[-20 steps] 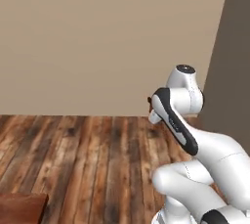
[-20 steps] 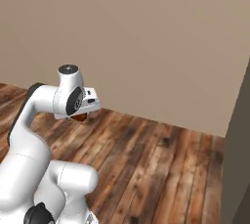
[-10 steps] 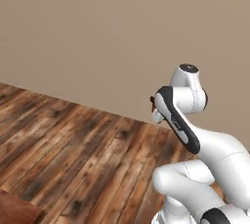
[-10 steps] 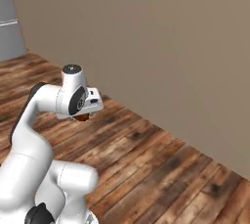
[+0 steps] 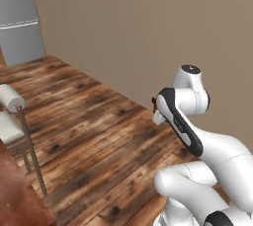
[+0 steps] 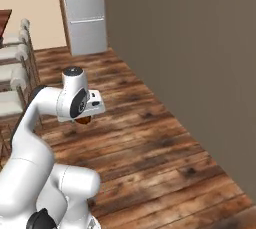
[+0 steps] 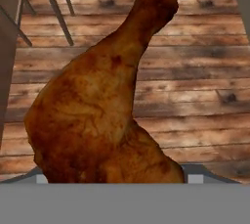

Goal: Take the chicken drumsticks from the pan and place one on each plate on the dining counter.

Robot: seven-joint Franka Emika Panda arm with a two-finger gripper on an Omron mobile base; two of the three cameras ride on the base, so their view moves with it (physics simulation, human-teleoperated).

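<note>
While the base is out on open wood floor point(image 5: 94, 136), the carry leg looks under way, not the placing. Left to right from the left base view: grey fridge point(image 5: 20, 20) in the far corner, stools point(image 5: 12, 121) with pale cushions, a sliver of reddish-brown dining counter point(image 5: 17, 205) at the bottom left, then the arm folded up near the beige wall point(image 5: 148, 32). Gripper point(image 6: 85, 118) is tucked under the wrist in the right base view, with a brown lump hanging below it. Hand view settles it: one chicken drumstick point(image 7: 105, 105) sits right in front of the camera, fat end at the jaws, bone end pointing away over the floor. Jaws stand wide, clamped on the meat. Fingertips are hidden behind it, so contact points can't be made out.

Progress, as a judgement: one drumstick picked and in transit, not yet set down. Can't tell which of the two this is
</note>
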